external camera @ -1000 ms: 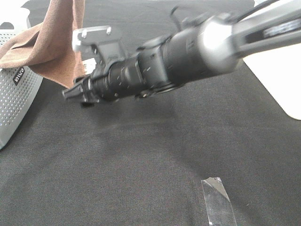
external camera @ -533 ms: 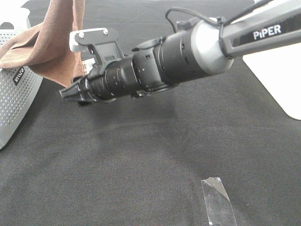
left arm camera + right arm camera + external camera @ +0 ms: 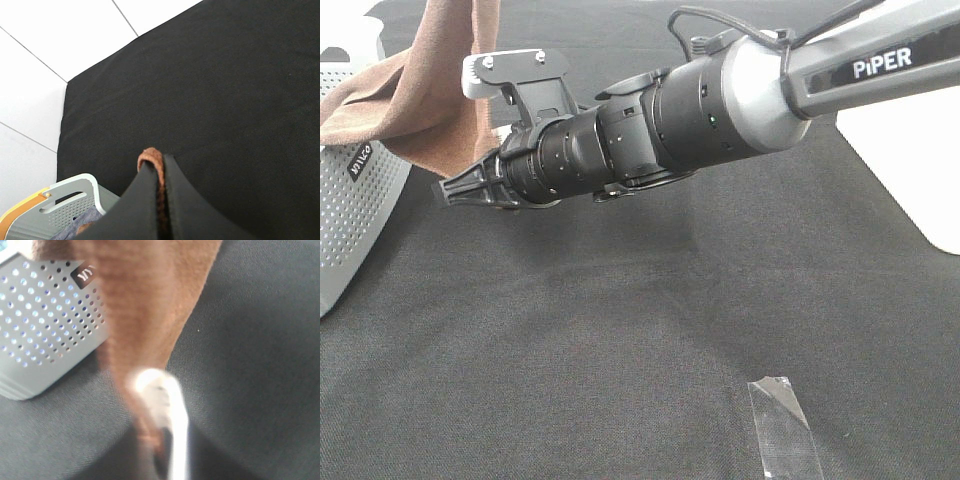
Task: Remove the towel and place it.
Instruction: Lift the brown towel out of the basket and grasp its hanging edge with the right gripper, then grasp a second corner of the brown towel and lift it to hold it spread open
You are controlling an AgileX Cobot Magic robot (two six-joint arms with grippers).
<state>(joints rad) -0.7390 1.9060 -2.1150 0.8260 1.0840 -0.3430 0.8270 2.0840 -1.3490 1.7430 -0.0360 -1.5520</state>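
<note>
The brown towel hangs from above the top left of the exterior view, and part of it drapes over a grey basket. My left gripper is out of the exterior view. In the left wrist view it is shut on the towel's brown hem, high above the table. My right gripper reaches across to the left, at the towel's lower edge. The blurred right wrist view shows brown cloth and a white label pinched between its closed fingers.
The perforated grey basket stands at the left table edge and also shows in the right wrist view and the left wrist view. A black tablecloth covers the table. A clear tape strip lies at the front right. A white surface lies at the right.
My right arm has moved left and slightly up, its tip now under the towel's lower edge. The towel's hang has barely changed.
</note>
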